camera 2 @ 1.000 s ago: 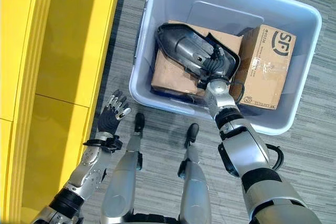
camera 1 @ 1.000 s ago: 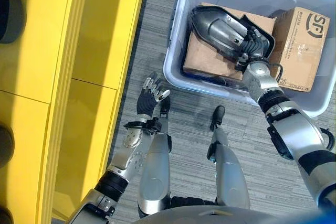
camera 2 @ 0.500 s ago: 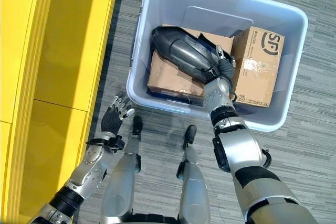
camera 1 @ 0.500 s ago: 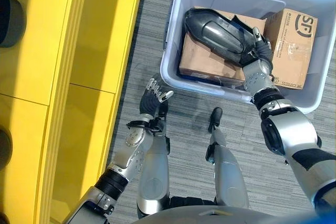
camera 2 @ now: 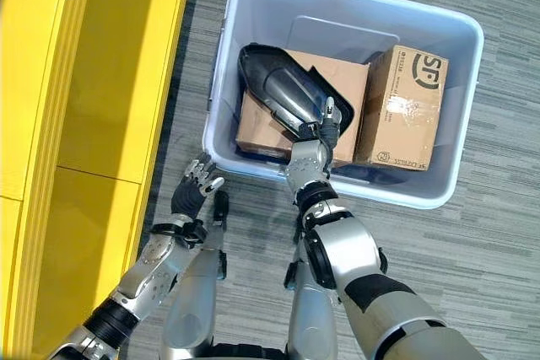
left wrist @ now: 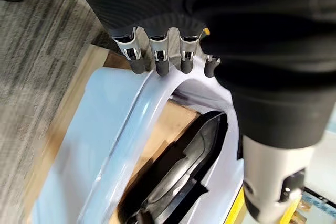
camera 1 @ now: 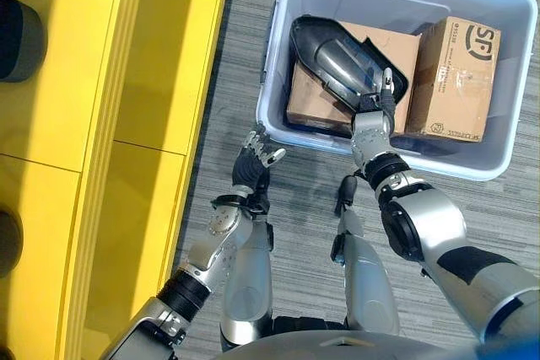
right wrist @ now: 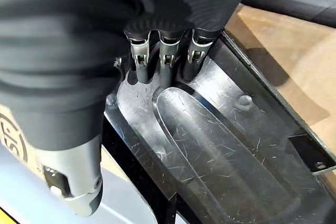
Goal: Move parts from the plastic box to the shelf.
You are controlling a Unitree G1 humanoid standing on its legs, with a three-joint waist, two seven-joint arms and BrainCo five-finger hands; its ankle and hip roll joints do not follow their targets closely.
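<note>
Left eye view: plastic box [camera 1: 278, 115] on the grey floor beside the yellow shelf [camera 1: 101, 82], holding a dark moulded part [camera 1: 342, 56] laid slantwise on a flat brown carton [camera 1: 314, 103], with a second carton [camera 1: 456, 82] standing at its far side; right hand [camera 1: 371, 111] reaching over the near rim onto the part's lower end, likely to lift it out first since it lies on top; left hand [camera 1: 251, 166] just outside the box's near corner, fingers relaxed and spread, holding nothing. Right eye view: same layout, part still inside the box, nothing moved to the shelf yet. Left wrist view: left fingers [left wrist: 157, 59] straight, hanging at the box rim [left wrist: 131, 135], probably ready to steady it. Right wrist view: right fingers [right wrist: 165, 66] open and pointing down at the part's scratched grey inner face [right wrist: 210, 156], thumb held apart, not pinching it. Print on the standing carton left unread
</note>
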